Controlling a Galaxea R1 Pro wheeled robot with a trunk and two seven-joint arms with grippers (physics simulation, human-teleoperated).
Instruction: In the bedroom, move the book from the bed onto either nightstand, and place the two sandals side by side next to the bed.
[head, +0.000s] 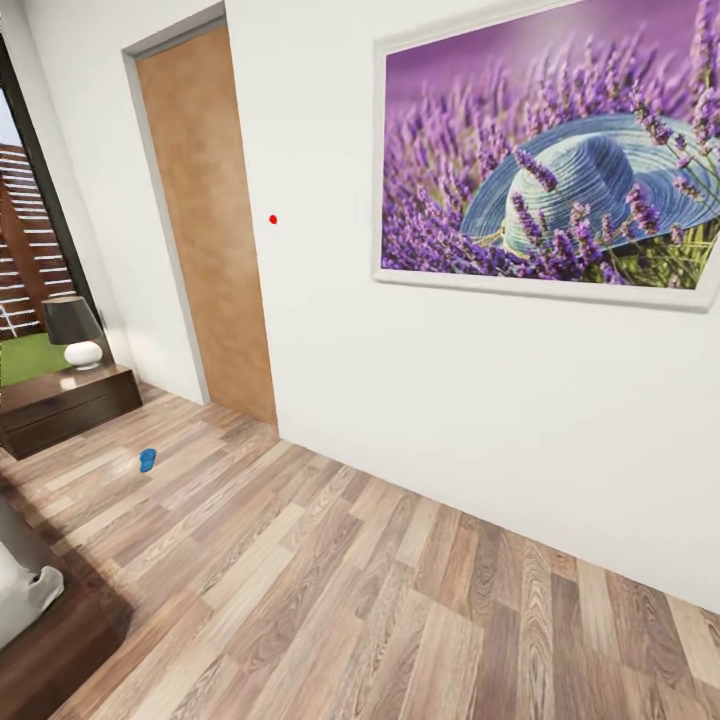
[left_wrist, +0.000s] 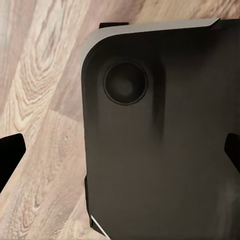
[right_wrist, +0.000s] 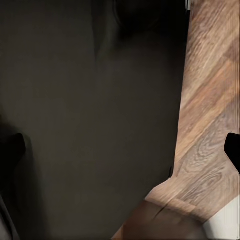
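Sandal (head: 147, 460), 1 bright blue piece, lies on the wood-plank floor (head: 330, 590) in the head view, between the dark brown nightstand (head: 62, 405) and the closed wooden door (head: 205, 220), well apart from the bed corner (head: 30, 610) at the lower left. A black-shaded lamp (head: 72, 328) with a white base stands on the nightstand. A framed lavender-and-hat picture (head: 555, 150) hangs on the white wall beside the door. Both wrist views show the robot's dark body (left_wrist: 160, 140) over the floor, with black fingertips (left_wrist: 10, 150) at the frame edges; whether either gripper is wide or narrow cannot be told.
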